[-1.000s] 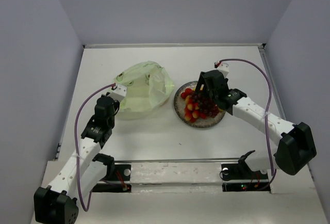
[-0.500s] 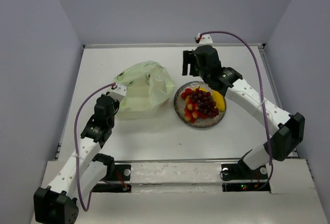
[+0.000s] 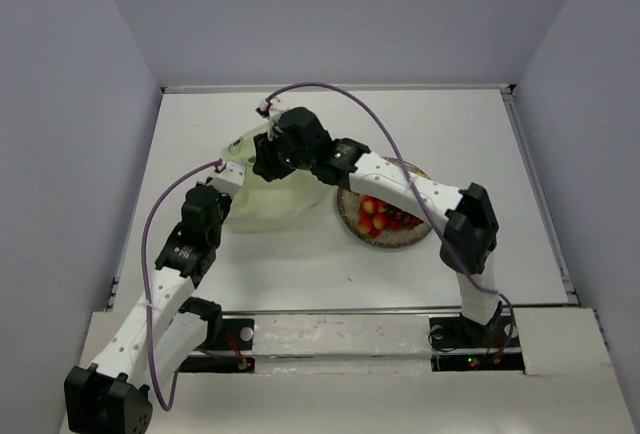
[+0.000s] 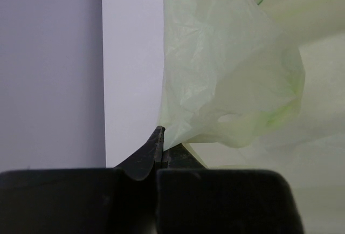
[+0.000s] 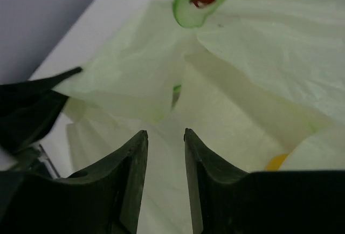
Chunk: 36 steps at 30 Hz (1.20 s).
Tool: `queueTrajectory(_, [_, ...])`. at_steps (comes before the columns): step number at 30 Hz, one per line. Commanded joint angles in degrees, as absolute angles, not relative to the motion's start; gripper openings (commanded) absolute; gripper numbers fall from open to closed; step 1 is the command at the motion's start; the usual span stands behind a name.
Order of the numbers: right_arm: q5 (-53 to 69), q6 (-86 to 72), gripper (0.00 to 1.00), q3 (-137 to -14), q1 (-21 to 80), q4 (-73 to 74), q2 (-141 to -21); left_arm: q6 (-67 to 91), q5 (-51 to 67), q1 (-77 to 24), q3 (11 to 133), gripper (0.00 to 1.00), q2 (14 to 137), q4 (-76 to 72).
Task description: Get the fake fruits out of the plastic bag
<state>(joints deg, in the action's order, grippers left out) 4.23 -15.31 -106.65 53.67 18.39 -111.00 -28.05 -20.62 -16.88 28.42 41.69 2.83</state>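
Observation:
The pale yellow-green plastic bag (image 3: 268, 204) lies left of centre. My left gripper (image 3: 228, 176) is shut on its left edge, and the left wrist view shows the jaws pinching the film (image 4: 161, 137) below the bag (image 4: 232, 83). My right gripper (image 3: 265, 166) hovers over the bag's top, open by a narrow gap and empty (image 5: 164, 134). A bit of yellow-orange fruit (image 5: 276, 162) shows through the bag (image 5: 242, 45). Red strawberry-like pieces (image 3: 375, 212) lie on the grey plate (image 3: 390, 244). My right arm hides the rest of the plate.
The right arm stretches across the table from the right base over the plate to the bag. The left gripper's fingers (image 5: 32, 99) show at the left of the right wrist view, holding the bag's corner. Grey walls close in the table on three sides.
My right gripper has swung from over the plate, up and left, to above the bag. The fruits stay on the plate. My left gripper has kept its hold on the bag.

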Motion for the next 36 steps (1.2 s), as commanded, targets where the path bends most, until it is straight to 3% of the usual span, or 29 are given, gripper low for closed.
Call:
queueTrajectory(1, [4.6,-18.9,0.38,-106.9,52.9,18.8,-115.8,-25.3,-19.0,-17.1,30.7,0.01,40.3,1.2])
queueTrajectory(8, [-11.1,-19.8,0.18,-106.6,52.9,21.3,-121.8,-23.9,-17.6,-17.2,30.1,0.01,39.4,0.4])
queueTrajectory(14, [-33.3,-22.0,0.18,-102.2,52.9,31.0,-119.6,-26.9,-18.6,-17.3,28.6,0.01,37.9,0.1])
queueTrajectory(20, [-40.9,-17.3,0.49,-103.6,52.9,33.4,-122.0,-30.0,-19.3,-17.3,27.2,0.01,37.0,-1.9])
queueTrajectory(26, [-34.7,-14.7,0.65,-110.3,51.9,34.1,-129.0,-30.1,-19.6,-17.2,26.3,0.01,36.6,-1.7])
queueTrajectory(29, [-32.6,-16.2,0.79,-113.4,50.3,36.8,-131.1,-29.6,-19.6,-17.2,26.2,0.01,36.4,-1.3])
queueTrajectory(32, [-30.5,-17.2,0.87,-116.0,48.9,40.2,-133.1,-29.2,-19.5,-17.2,26.2,0.01,36.5,-1.1])
queueTrajectory(36, [-29.4,-18.1,0.88,-118.2,48.2,44.5,-134.9,-29.2,-19.3,-17.2,26.5,0.01,36.8,-1.1])
